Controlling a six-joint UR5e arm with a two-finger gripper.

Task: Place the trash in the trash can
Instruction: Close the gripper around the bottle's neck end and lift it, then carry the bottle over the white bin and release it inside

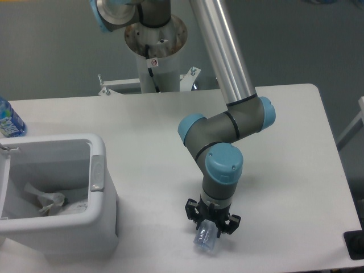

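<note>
My gripper (209,228) points straight down near the table's front edge, its jaws around a crushed clear plastic bottle (206,241). The bottle's pale end sticks out below the fingers; its label is hidden by the gripper. The white trash can (98,170) stands at the left front, well to the left of the gripper. A crumpled white paper wad (50,202) lies inside it at the bottom.
A bottle with a blue label (8,120) stands at the table's far left edge, behind the trash can. The arm's base column (154,51) rises at the back centre. A dark object (355,245) sits at the right front corner.
</note>
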